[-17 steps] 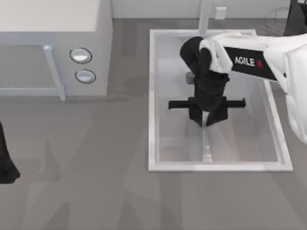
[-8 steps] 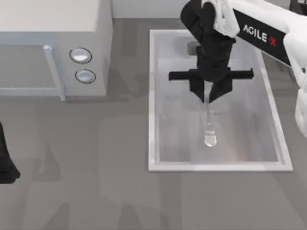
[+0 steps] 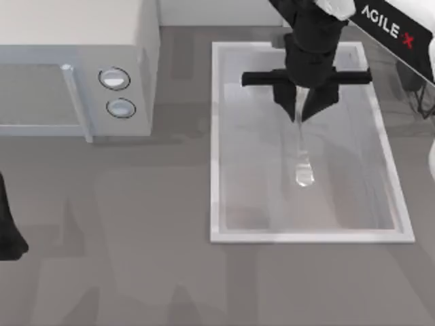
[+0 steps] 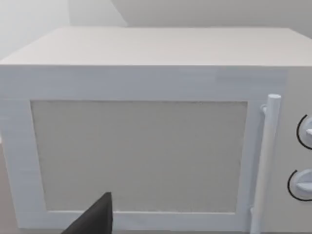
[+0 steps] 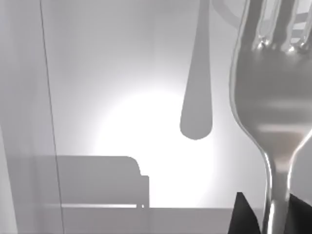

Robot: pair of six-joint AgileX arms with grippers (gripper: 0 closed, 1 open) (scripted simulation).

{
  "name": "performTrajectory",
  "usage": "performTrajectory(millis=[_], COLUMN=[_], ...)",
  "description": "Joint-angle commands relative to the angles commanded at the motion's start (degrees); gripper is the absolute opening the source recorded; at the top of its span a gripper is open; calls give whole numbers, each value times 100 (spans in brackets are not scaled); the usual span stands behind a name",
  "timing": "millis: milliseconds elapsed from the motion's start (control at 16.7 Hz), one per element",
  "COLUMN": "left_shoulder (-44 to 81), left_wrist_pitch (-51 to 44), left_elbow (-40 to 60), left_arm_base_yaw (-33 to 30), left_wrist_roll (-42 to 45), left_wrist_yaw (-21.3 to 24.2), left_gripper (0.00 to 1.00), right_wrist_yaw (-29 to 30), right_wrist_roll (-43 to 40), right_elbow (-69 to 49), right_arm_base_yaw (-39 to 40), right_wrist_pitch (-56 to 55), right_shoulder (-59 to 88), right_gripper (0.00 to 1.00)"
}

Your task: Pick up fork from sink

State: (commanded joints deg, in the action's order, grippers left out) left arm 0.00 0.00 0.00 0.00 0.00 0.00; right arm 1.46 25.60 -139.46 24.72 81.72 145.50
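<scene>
The silver fork (image 3: 303, 168) hangs lifted above the bottom of the pale sink (image 3: 215, 136), its handle end pointing toward the near rim. My right gripper (image 3: 304, 109) is shut on the fork's other end, over the far half of the basin. In the right wrist view the fork (image 5: 270, 97) stands close, tines away from the camera, its neck pinched between the dark fingertips (image 5: 245, 218). The fork's shadow falls on the sink floor (image 5: 122, 73). My left arm (image 3: 8, 231) stays parked at the table's left edge.
A white microwave (image 3: 75, 61) with two round knobs (image 3: 114, 79) stands at the far left; the left wrist view faces its door (image 4: 141, 151) and handle (image 4: 265, 161). Grey tabletop (image 3: 136, 272) lies open in front of the sink and microwave.
My right gripper has risen and shifted toward the sink's far end, carrying the fork up off the basin floor. The left arm has not moved.
</scene>
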Motion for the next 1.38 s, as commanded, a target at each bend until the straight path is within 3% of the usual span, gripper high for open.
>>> performTrajectory(millis=[300,900,1380], left_shoulder=[0,0,0], left_wrist_pitch=[0,0,0], left_elbow=[0,0,0], left_arm_base_yaw=[0,0,0], left_wrist_roll=[0,0,0], left_wrist_yaw=[0,0,0], left_gripper=[100,100,100], right_wrist_yaw=[-20,-133,-131], right_wrist_roll=[-338,-2551,-2663], right_elbow=[411,3544,3885], right_arm_base_yaw=[-338,-2553,-2654], right_wrist_pitch=[-30,-34,-252], right_shoulder=[-392,-3296,-3376], right_gripper=[0,0,0])
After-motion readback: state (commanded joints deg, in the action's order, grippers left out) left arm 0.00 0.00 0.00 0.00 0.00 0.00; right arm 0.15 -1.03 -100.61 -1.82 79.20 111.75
